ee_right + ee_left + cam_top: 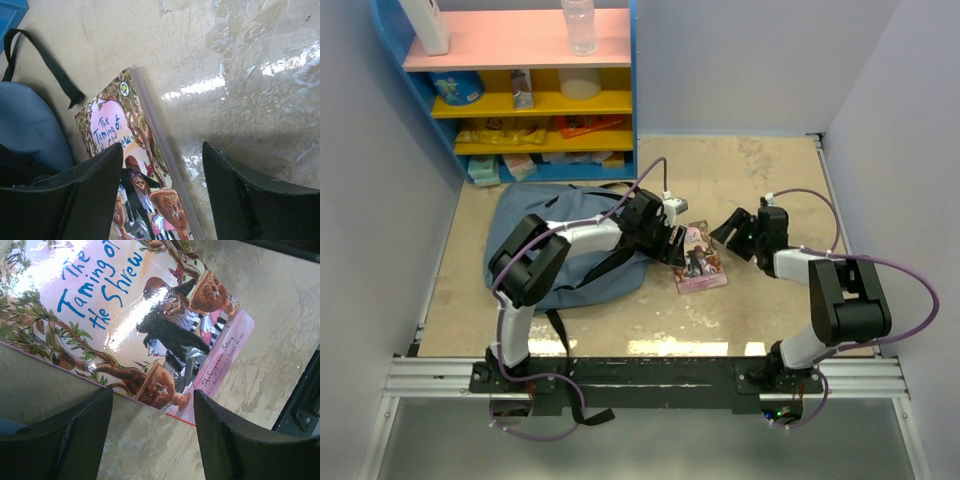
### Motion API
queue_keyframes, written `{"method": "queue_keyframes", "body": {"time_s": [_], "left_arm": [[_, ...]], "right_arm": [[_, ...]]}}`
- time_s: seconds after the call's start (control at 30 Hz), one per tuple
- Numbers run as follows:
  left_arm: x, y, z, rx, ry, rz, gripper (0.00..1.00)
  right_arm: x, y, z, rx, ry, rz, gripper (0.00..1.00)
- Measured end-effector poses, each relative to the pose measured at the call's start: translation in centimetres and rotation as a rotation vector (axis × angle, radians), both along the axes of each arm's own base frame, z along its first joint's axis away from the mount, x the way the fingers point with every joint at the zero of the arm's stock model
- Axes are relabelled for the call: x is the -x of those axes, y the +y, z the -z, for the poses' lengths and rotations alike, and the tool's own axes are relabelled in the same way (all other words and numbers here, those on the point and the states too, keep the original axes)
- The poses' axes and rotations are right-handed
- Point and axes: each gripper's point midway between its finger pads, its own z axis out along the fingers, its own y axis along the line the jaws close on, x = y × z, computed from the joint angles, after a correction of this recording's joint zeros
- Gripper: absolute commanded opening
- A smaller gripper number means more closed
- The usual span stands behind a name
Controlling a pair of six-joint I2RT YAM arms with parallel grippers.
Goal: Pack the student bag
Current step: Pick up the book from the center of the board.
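my two arms start from the near edge of the table [770, 180]. the left one reaches across above the student bag [525, 212], and the right one bends in from the right.

my left gripper [152, 400] is spread wide with nothing between its fingers. it sits at one long edge of the book [125, 300], and the wrist view shows bare table and a corner of the cover in the gap. my right gripper [162, 150] is spread as well and pinches nothing. it hangs over the book's opening side, from the opposite side.

the book lies flat with its cover up, and the title "the taming of the shrew" is readable. it sits between the two grippers, about mid-table.

the student bag lies slumped on the left half of the table, just beside the book on its left. i cannot tell whether they touch. a black strap [45, 60] trails from it toward the near edge.

at the far left corner stands a shelf [633, 90] with blue sides. it has small goods on its boards and a clear bottle [578, 25] on top.
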Motion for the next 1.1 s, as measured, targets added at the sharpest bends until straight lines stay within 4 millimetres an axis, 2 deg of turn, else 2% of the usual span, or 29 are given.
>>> {"method": "queue_keyframes", "body": {"time_s": [0.23, 0.33, 0.43, 0.57, 0.67, 0.83, 1.0, 1.1], "left_arm": [[-0.2, -0.9, 0.0, 0.045, 0.026, -0.023, 0.7], [-0.1, -1.4, -0.1, 0.076, 0.038, -0.016, 0.7], [0.0, -1.6, -0.1, 0.09, 0.05, -0.014, 0.69], [0.1, -2.0, -0.1, 0.11, 0.058, -0.003, 0.68], [0.2, -2.5, -0.1, 0.127, 0.065, 0.005, 0.68], [0.5, -2.9, -0.2, 0.13, 0.061, 0.015, 0.68], [0.5, -2.9, -0.2, 0.13, 0.06, 0.017, 0.68], [0.5, -2.9, -0.1, 0.128, 0.057, 0.018, 0.68]], "right_arm": [[0.6, 1.1, 0.1, -0.05, -0.053, -0.041, 0.64], [1.7, 1.8, 0.0, -0.078, -0.069, -0.067, 0.61], [3.2, 1.7, 0.0, -0.09, -0.078, -0.062, 0.56], [5.6, 1.7, 0.0, -0.106, -0.07, -0.064, 0.43], [6.6, 2.0, -0.4, -0.131, -0.065, -0.079, 0.42], [6.6, 2.5, -2.0, -0.164, -0.105, -0.094, 0.41], [6.8, 2.9, -2.2, -0.179, -0.103, -0.112, 0.41], [7.3, 2.8, -2.2, -0.167, -0.085, -0.12, 0.52]]}}
